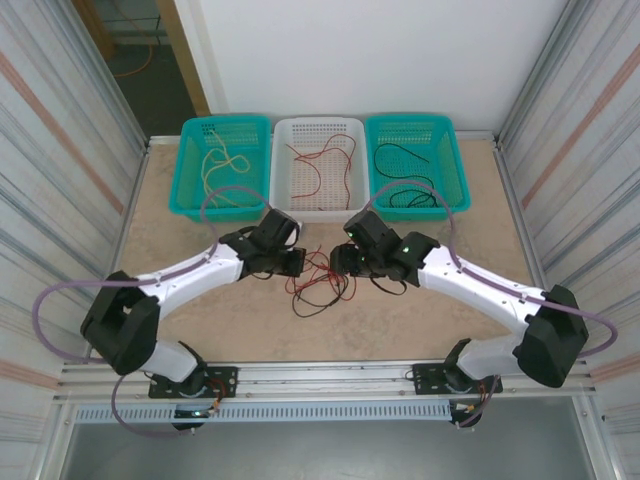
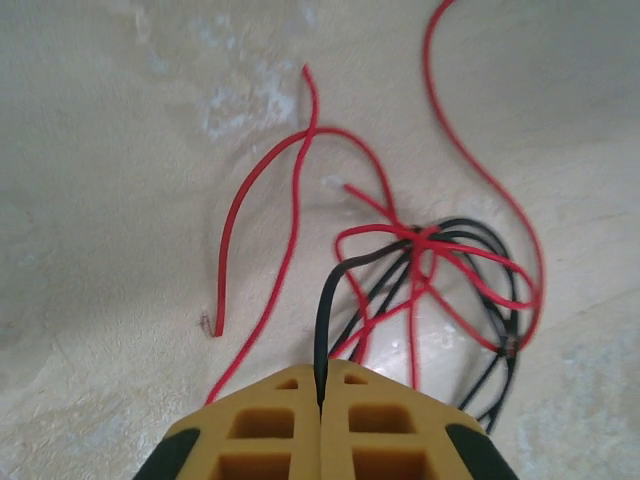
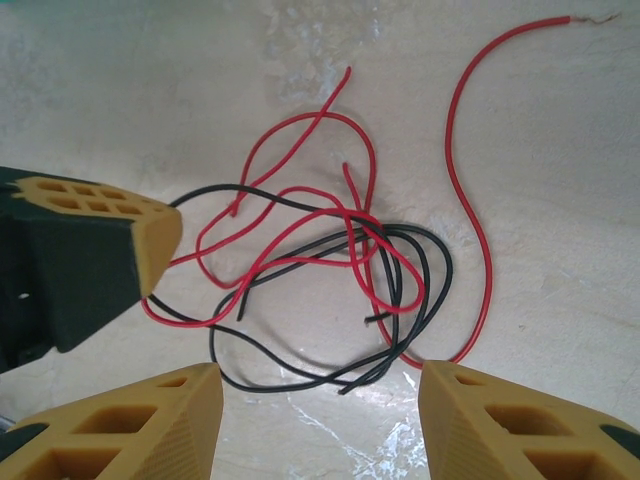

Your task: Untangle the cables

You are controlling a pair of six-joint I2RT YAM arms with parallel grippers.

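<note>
In the left wrist view, the black cable (image 2: 320, 330) disappears into the seam between the pressed-together fingers of the left gripper (image 2: 320, 372), so we cannot see how much of it sits inside; the bottom edge crops those fingers. A red cable (image 2: 430, 80) runs out past the top edge. In the right wrist view, the bottom edge crops the right gripper (image 3: 320, 372). From above, the tangle (image 1: 316, 290) is too small for us to trace its crossings.
</note>
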